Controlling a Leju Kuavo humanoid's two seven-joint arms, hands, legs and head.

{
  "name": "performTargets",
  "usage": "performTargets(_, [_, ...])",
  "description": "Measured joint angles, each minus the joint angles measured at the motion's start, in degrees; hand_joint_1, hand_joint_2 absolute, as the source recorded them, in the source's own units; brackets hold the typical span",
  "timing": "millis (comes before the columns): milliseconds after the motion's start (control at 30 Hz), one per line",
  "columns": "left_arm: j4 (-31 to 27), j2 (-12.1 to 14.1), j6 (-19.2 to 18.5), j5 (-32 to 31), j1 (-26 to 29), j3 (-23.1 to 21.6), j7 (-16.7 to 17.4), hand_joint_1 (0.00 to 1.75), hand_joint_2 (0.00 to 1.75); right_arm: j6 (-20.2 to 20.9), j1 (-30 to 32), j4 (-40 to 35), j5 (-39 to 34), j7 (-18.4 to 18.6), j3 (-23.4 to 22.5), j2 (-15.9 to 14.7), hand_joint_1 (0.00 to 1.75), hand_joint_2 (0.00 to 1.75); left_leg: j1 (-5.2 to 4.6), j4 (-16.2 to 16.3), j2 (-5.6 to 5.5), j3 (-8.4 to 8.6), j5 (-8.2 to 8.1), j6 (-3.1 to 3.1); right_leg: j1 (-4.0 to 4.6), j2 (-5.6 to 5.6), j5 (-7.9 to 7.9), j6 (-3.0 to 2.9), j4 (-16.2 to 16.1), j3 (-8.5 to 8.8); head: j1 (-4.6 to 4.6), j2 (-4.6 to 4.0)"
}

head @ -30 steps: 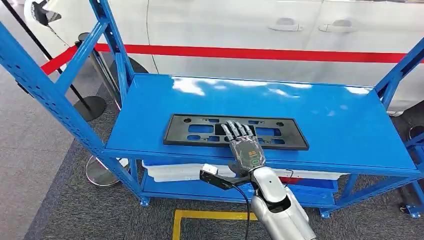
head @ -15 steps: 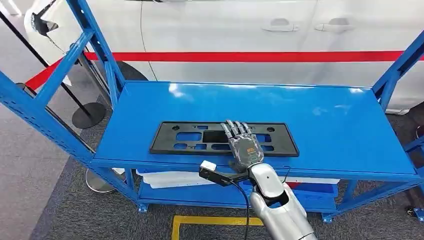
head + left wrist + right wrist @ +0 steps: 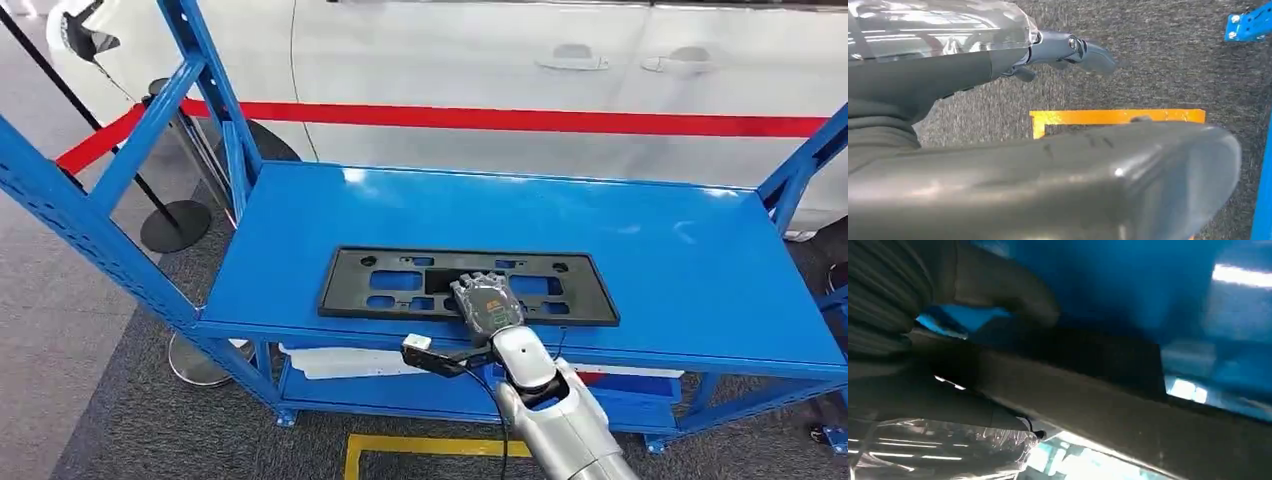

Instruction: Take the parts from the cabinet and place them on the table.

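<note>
Blue steel shelving (image 3: pixel 700 290) is standing in front of a white car (image 3: pixel 480 70), and a flat black plastic plate (image 3: pixel 400 283) is lying on its top shelf near the front edge. Left of the rack, a barrier post base (image 3: pixel 175 225) is sitting on the floor. The right hand (image 3: pixel 486 303) is resting on the plate's middle, fingers curling over it, gripping it. The left hand (image 3: pixel 998 55) is hanging over grey carpet, holding nothing; whether it is open, I cannot tell

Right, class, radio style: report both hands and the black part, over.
Right hand on black plate, fingers curled over its middle. Left hand hangs over carpet, holding nothing. Plate flat on blue shelf. Nothing blocking.
</note>
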Motion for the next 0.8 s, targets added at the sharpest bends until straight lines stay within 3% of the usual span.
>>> performTargets(33, [-0.02,-0.20,0.05,0.00,-0.09,0.15,0.07,0.00,0.00,0.14,-0.41,0.33,-0.11,-0.02,0.02,0.22,1.75,1.75,0.00,0.08,0.00,0.27,-0.23,-0.22,0.00,-0.09,2.55,-0.22,-5.44,2.58,0.00,0.00])
performTargets(67, [-0.02,-0.29,0.09,0.00,-0.28,0.42,0.13,0.00,0.00,0.22,-0.74,0.68,-0.57,-0.02,0.02,0.33,1.75,1.75,-0.35,0.24,-0.01,0.25,-0.43,-0.55,0.29,-0.07,1.90,-0.44,-7.77,3.80,0.00,0.00])
performTargets(167, [-0.02,-0.42,0.26,0.00,-0.56,0.94,0.24,0.00,0.00,0.42,-0.99,0.92,-2.47,-0.18,0.02,1.05,1.75,1.75,-0.30,0.07,-0.01,0.28,-0.39,-1.49,0.72,0.04,1.99,-1.10,-8.04,3.58,0.00,0.00])
performTargets(233, [-0.07,-0.46,0.46,0.00,-0.55,1.25,0.31,0.00,0.00,1.01,-1.03,0.79,-4.73,-0.66,0.02,1.62,1.75,1.75,0.04,0.58,-0.02,0.19,-0.95,-2.14,0.15,-0.09,2.46,-2.02,-8.78,4.04,-0.02,0.00])
performTargets(267, [-0.07,-0.46,0.50,-0.02,-0.53,1.40,0.31,0.00,0.00,1.31,-0.97,0.57,-6.72,-1.24,-0.04,1.66,1.75,1.75,0.01,2.30,0.12,-0.37,-2.22,-2.37,0.21,-0.12,2.43,-2.29,-8.89,4.17,-0.02,0.00])
performTargets(300, [-0.07,-0.46,0.50,0.00,-0.55,1.62,0.28,0.00,0.00,1.36,-0.68,-0.09,-9.56,-2.04,-0.26,1.73,1.75,1.75,0.04,6.15,0.12,-2.11,-4.57,-2.57,0.25,-0.22,2.37,-2.68,-8.88,4.19,-0.02,0.00])
performTargets(367, [-0.07,-0.46,0.53,0.00,-0.39,2.21,0.28,0.00,0.00,1.62,0.42,-2.80,-19.19,-4.99,-1.20,1.79,1.75,1.75,0.20,15.44,0.13,-6.26,-8.71,-2.96,0.53,-0.22,2.26,-2.87,-8.85,4.26,-0.02,0.00])
performTargets(400, [-0.07,-0.50,0.57,-0.02,-0.21,2.45,0.28,0.00,0.00,2.42,0.92,-5.62,-26.93,-6.93,-2.06,1.77,1.75,1.75,0.27,18.60,0.14,-7.54,-9.61,-3.04,0.67,-0.16,2.21,-2.94,-8.83,4.39,-0.02,0.00])
performTargets(433, [-0.07,-0.55,0.59,-0.04,-0.04,2.60,0.28,0.00,0.00,3.11,1.21,-7.88,-33.15,-8.27,-2.63,1.77,1.75,1.75,0.35,18.69,0.15,-7.48,-8.87,-3.03,0.78,0.05,2.14,-3.04,-8.83,4.62,-0.02,0.00])
performTargets(467, [-0.07,-0.57,0.68,-0.07,0.07,2.78,0.26,0.00,0.00,3.33,1.31,-10.62,-41.91,-9.91,-3.30,1.69,1.75,1.75,0.36,16.15,0.17,-6.05,-7.01,-2.96,0.82,0.38,2.10,-3.02,-8.83,4.88,-0.02,0.00])
performTargets(533, [-0.11,-0.66,0.88,-0.20,0.02,3.30,0.20,0.00,0.00,3.33,2.37,-15.81,-58.02,-13.49,-4.44,1.38,1.75,1.75,0.38,5.71,0.22,-0.42,-2.15,-2.83,0.77,0.75,1.86,-2.72,-8.80,5.53,-0.02,0.00])
performTargets(567, [-0.11,-0.74,1.09,-0.30,-0.12,3.65,0.18,0.00,0.00,3.35,3.60,-18.97,-65.66,-14.44,-5.04,1.36,1.75,1.75,0.43,1.04,0.32,1.95,-1.56,-2.64,0.84,0.74,1.70,-2.43,-8.67,5.77,-0.02,0.00])
performTargets(600, [-0.11,-0.92,1.31,-0.50,-0.36,3.85,0.20,0.00,0.00,3.39,5.27,-22.08,-71.93,-15.61,-5.84,1.12,1.75,1.75,-0.09,0.41,-0.01,2.15,-1.95,-1.96,1.16,0.76,1.37,-1.91,-8.59,5.69,0.00,0.00])
performTargets(700, [-0.17,-1.09,3.04,-1.27,-0.10,4.33,1.40,0.00,0.00,4.00,11.05,-32.29,-88.30,-16.90,-8.22,-0.77,1.75,1.75,-0.38,0.58,-0.49,1.57,-1.53,-0.73,0.85,0.48,1.72,-0.84,-8.70,5.40,0.00,0.00])
performTargets(733, [-0.17,-1.27,3.35,-1.40,0.09,4.59,1.77,0.00,0.00,4.37,12.65,-36.28,-92.50,-17.03,-9.45,-1.36,1.75,1.75,-0.16,0.05,-0.47,1.55,-0.99,-0.03,0.78,0.53,1.61,-0.34,-8.44,5.11,-0.02,0.00])
performTargets(767, [-0.20,-1.29,3.52,-1.42,0.19,4.79,1.97,0.00,0.00,4.77,14.04,-39.31,-95.24,-17.47,-10.50,-1.92,1.75,1.75,-0.12,-0.13,-0.28,1.52,-0.75,0.34,0.52,0.47,0.56,-0.01,-7.34,4.65,0.02,0.00])
performTargets(800, [-0.20,-1.31,3.70,-1.44,0.18,5.07,2.23,0.00,0.00,5.42,15.45,-42.60,-97.88,-18.03,-11.92,-2.53,1.75,1.75,-0.11,-0.15,-0.21,1.31,-0.70,0.60,0.54,0.37,-1.55,0.26,-4.59,3.40,0.00,0.00])
